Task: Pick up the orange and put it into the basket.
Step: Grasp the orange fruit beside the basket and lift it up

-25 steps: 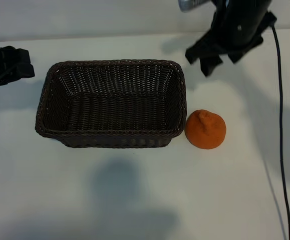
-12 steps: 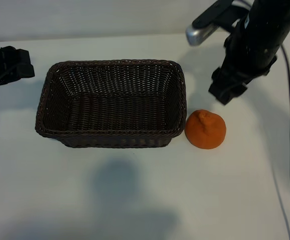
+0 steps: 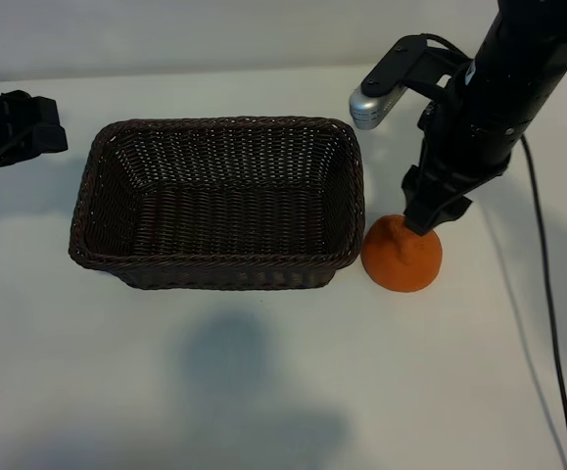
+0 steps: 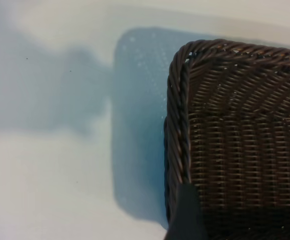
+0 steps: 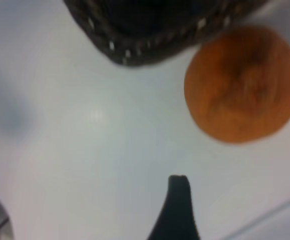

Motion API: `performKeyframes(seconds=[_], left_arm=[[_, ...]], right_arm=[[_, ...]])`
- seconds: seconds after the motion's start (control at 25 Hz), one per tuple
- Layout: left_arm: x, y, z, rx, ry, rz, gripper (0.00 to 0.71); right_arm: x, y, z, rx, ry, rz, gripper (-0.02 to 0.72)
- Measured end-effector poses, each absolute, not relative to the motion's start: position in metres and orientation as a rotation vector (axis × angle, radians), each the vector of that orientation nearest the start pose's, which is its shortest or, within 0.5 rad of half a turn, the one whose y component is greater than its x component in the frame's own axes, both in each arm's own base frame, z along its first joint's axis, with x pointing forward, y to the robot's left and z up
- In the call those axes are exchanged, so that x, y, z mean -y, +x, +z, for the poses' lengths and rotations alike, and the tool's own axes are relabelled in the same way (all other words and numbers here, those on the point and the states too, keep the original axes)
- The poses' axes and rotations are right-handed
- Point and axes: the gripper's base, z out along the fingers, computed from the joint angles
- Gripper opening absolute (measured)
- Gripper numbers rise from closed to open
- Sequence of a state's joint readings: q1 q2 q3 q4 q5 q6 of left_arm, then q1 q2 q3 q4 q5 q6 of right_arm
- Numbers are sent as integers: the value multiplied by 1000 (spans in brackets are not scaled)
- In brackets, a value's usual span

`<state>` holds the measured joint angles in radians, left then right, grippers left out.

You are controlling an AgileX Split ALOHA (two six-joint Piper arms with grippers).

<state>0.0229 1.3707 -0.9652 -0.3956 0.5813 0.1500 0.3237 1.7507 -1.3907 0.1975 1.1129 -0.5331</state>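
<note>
The orange rests on the white table, close against the right end of the dark woven basket, which holds nothing. My right gripper hangs open just over the orange's far right side, with nothing between its fingers. In the right wrist view the orange lies beside a corner of the basket, and one dark finger shows apart from it. My left gripper is parked open at the table's far left, beyond the basket's left end. Its wrist view shows the basket rim.
A black cable trails from the right arm down the table's right side. A silver camera housing juts from that arm toward the basket's back right corner. Bare white table lies in front of the basket and orange.
The right arm has swung down and forward from the back right, ending just above the orange. Orange, basket and left arm have not moved.
</note>
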Motion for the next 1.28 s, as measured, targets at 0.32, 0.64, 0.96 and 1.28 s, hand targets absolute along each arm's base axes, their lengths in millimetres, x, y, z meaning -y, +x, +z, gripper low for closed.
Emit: performKeyframes(seconds=[0.32, 0.64, 0.96, 1.28], left_arm=[[13, 285, 282, -2432, -154, -332, 592], [13, 284, 282, -2439, -152, -334, 592], [13, 284, 282, -2442, -147, -334, 592], [13, 283, 281, -2452, -138, -335, 592]], right_arm=[[-126, 329, 236, -2660, -1106, 221, 585], [-127, 329, 226, -2634, -1067, 227, 585], [-129, 328, 214, -2661, -1067, 266, 585], [-133, 337, 178, -2734, -1050, 303, 585]])
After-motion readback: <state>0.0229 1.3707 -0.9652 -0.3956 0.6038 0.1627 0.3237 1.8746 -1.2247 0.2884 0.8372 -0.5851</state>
